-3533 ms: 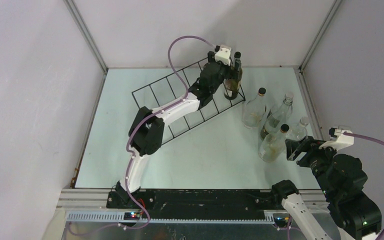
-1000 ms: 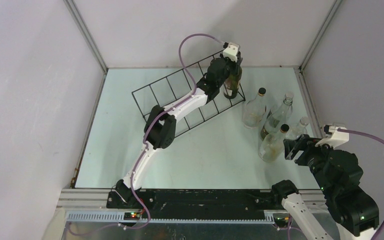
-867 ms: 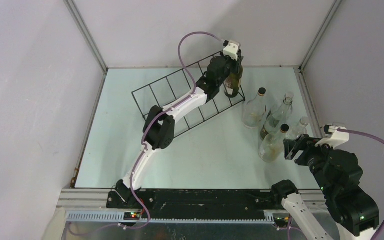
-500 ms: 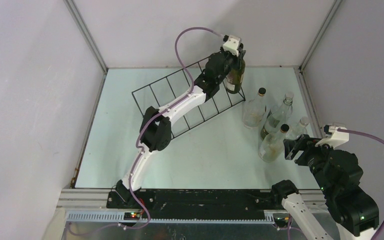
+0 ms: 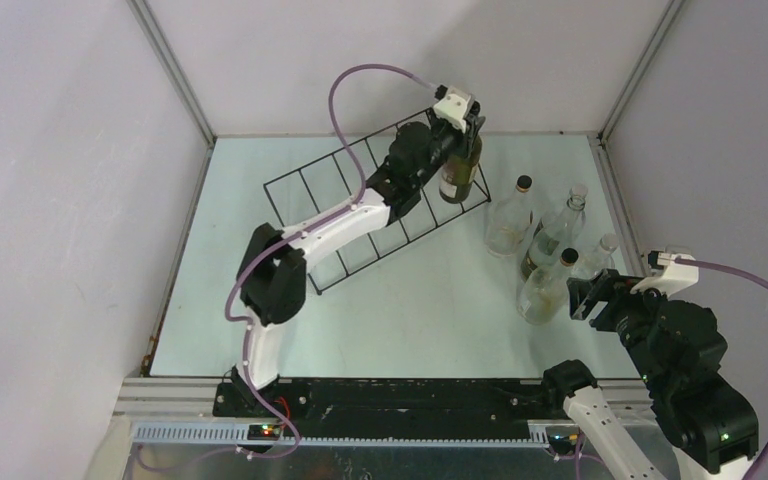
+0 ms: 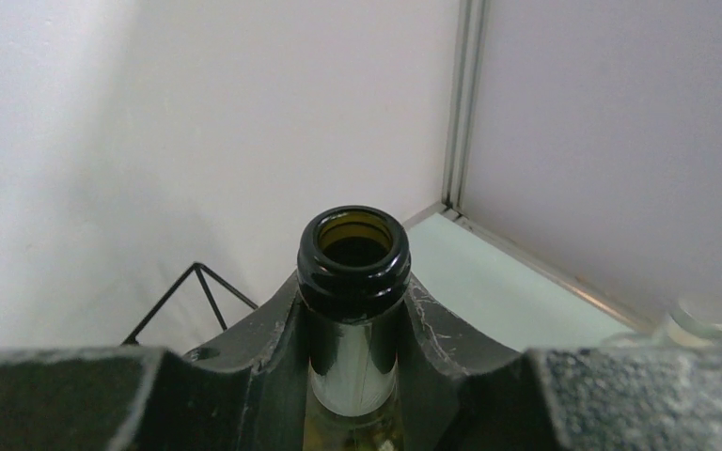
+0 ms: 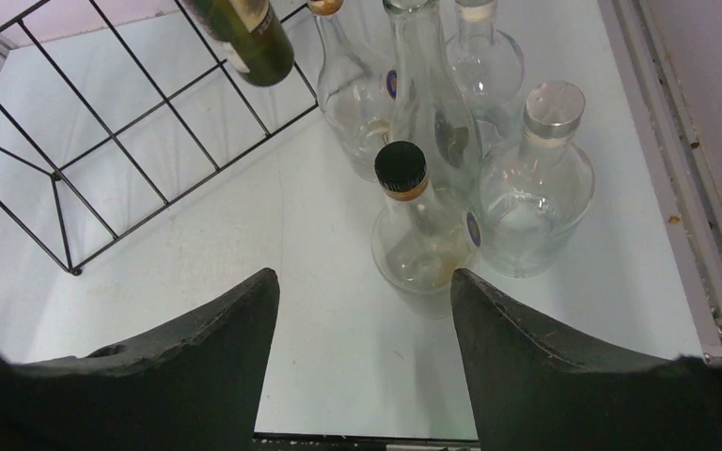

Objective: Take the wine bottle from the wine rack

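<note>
The dark green wine bottle (image 5: 459,172) hangs tilted over the right end of the black wire wine rack (image 5: 340,190), which lies at an angle across the back of the table. My left gripper (image 5: 468,128) is shut on the bottle's neck just under its open mouth (image 6: 354,252); the two black fingers (image 6: 263,329) press both sides of the neck. In the right wrist view the bottle's base (image 7: 249,42) shows above the wine rack's wires (image 7: 103,141). My right gripper (image 5: 587,297) stands open and holds nothing, raised at the right, just behind a clear bottle.
Several clear glass bottles (image 5: 550,245) stand in a cluster right of the rack; the nearest has a black cap (image 7: 400,167). White walls close the back and both sides, and a metal rail (image 7: 686,207) runs along the right edge.
The left arm has drawn its elbow back to the left, and the bottle in its grip has risen and tilted at the rack's right end. The right arm has stayed still.
</note>
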{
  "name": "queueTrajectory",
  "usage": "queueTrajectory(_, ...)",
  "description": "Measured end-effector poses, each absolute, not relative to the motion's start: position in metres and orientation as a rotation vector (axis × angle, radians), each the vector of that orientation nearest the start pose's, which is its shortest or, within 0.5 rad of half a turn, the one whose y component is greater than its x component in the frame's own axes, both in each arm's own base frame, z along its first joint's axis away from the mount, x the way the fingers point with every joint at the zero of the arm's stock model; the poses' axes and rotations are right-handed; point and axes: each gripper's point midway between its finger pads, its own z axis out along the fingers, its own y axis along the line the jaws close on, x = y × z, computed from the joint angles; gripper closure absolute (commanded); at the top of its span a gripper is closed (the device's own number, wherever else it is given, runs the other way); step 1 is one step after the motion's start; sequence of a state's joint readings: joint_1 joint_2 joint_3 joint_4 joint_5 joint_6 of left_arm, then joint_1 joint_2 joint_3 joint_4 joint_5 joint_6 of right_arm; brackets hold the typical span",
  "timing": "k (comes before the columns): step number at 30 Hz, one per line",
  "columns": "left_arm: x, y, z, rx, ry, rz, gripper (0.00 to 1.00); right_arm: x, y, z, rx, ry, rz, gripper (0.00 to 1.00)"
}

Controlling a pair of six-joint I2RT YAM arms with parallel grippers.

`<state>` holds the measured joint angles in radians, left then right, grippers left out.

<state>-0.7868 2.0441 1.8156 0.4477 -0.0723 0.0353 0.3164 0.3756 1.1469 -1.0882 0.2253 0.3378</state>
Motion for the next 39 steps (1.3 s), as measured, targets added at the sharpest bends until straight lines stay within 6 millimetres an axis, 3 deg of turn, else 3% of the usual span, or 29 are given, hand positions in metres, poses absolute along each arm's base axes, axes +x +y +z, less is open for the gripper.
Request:
queueTrajectory(8,0.397,-0.439,0.367,0.566,1.263,-0.612,1.0,0.134,0.018,0.321,0.12,1.821,0.24,0.3)
queueTrajectory(15,0.325,-0.416,0.353,0.603,1.254,-0.655,1.0,0.136,0.028,0.336,0.028,1.778,0.27,0.31)
queueTrajectory(23,0.288,-0.378,0.314,0.606,1.321,-0.621,1.0,0.143,0.053,0.356,-0.105,1.746,0.363,0.32)
queueTrajectory(30,0.247,-0.356,0.259,0.626,1.4,-0.612,1.0,0.146,0.079,0.359,-0.214,1.752,0.477,0.33)
queueTrajectory(36,0.226,-0.338,0.259,0.565,1.381,-0.632,0.97,0.144,0.094,0.367,-0.267,1.723,0.557,0.32)
queueTrajectory(39,0.22,-0.33,0.259,0.535,1.379,-0.638,0.86,0.145,0.1,0.371,-0.278,1.714,0.589,0.32)
